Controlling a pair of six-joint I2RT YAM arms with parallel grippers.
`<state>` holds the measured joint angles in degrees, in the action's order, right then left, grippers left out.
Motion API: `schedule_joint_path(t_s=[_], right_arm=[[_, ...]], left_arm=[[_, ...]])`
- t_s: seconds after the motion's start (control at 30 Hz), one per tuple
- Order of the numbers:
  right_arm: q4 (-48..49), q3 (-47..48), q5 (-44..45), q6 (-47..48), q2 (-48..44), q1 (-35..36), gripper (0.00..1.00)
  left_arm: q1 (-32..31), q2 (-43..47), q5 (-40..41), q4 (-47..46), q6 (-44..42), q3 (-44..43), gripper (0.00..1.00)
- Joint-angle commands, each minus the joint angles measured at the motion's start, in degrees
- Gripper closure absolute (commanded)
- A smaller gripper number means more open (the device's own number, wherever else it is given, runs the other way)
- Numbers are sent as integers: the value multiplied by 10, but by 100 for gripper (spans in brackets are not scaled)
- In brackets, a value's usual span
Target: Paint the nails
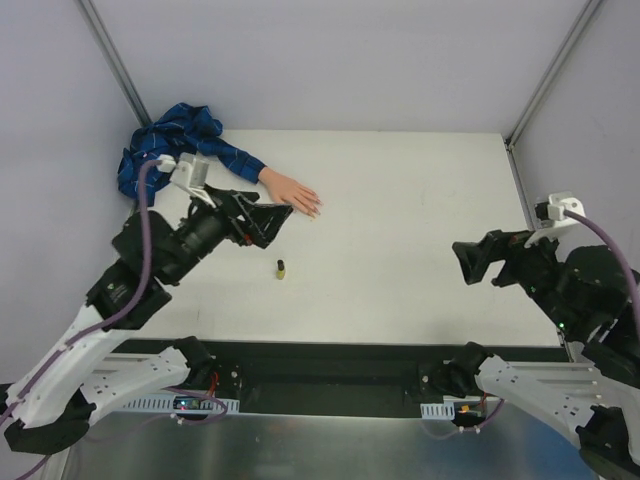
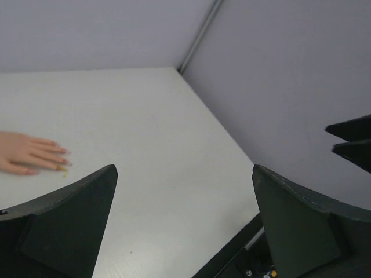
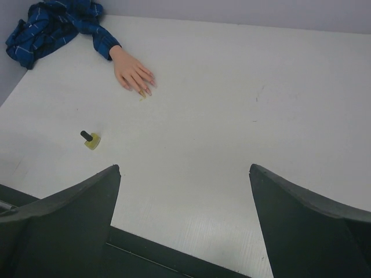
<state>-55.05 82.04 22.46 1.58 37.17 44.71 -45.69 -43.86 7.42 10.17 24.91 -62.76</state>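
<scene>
A flesh-coloured mannequin hand (image 1: 290, 194) lies flat at the table's far left, its blue plaid sleeve (image 1: 170, 145) bunched in the corner. The nails (image 1: 313, 209) are pinkish-red fingertips pointing right; they also show in the left wrist view (image 2: 60, 164) and the right wrist view (image 3: 145, 87). A small dark bottle with a yellowish part (image 1: 281, 268) stands in front of the hand and also shows in the right wrist view (image 3: 90, 139). My left gripper (image 1: 280, 226) is open and empty, just near of the fingertips, above the table (image 2: 184, 169). My right gripper (image 1: 462, 263) is open and empty, far to the right (image 3: 184, 167).
The white table (image 1: 400, 220) is walled by pale panels with metal corner posts (image 1: 115, 60). A dark rail (image 1: 330, 365) runs along the near edge by the arm bases. The right gripper's tips show at the right edge of the left wrist view (image 2: 351, 145).
</scene>
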Motion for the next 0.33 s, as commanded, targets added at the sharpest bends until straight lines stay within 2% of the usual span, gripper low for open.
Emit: schedule_joint_path(t_s=[0.0, 0.17, 0.23, 0.3], right_arm=[[-50, 46, 37, 4, -7, -2, 4], [-32, 58, -13, 28, 22, -2, 4], [-51, 100, 39, 25, 73, -2, 4], [-69, 125, 29, 34, 94, -2, 4]], left_arm=[[0, 16, -109, 105, -6, -90, 1], [1, 22, -123, 140, -20, -146, 1], [0, 10, -131, 157, -28, -171, 1], [0, -3, -137, 179, -36, -208, 1]])
